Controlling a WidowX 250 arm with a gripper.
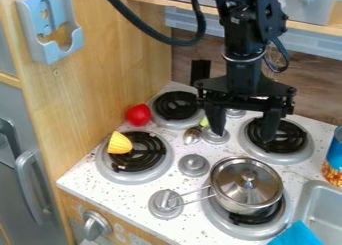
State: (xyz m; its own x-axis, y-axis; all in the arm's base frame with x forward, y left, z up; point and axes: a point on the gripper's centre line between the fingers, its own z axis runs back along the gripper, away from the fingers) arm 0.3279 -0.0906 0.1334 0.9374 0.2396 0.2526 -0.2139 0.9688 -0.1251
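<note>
Wood side wall (pixel 110 54) w/ gray-blue holder (pixel 35 29) mounted upper L; brown backsplash (pixel 312 91) at rear; speckled white table (pixel 90 183) w/ four coil burners. Positions L/R as seen in view. Gripper (pixel 242 135) (blk, 2-finger) hangs pointing down over rear half of stove, open, fingers well apart; L fingertip over small knob (pixel 215 136), R fingertip over rear R burner (pixel 284 137). Metal utensil (pixel 192 136), rounded, lies just L of L fingertip; lt-green piece (pixel 204 122) just behind it. Rear L burner (pixel 175 106): red obj. (pixel 139 115) beside it, nr wall. Front L burner (pixel 142 148): yellow ridged obj. (pixel 119 143) on its L side, tilted. Front R burner (pixel 219 220): silver pot (pixel 242 206) w/ lid (pixel 252 185) on, wire handle (pixel 198 199) extending L over front knob (pixel 164 205). Center knob (pixel 194 165) btwn front burners. R edge: blue can (pixel 335 156) w/ multicolored lower part, nr metal sink (pixel 322 201); bright-blue item (pixel 297 235) at sink's front L corner. Lower L: gray control knob (pixel 97 226) on wood front panel (pixel 127 229), below table edge; gray door (pixel 19 106) w/ curved handle (pixel 27 181) farther L.
</note>
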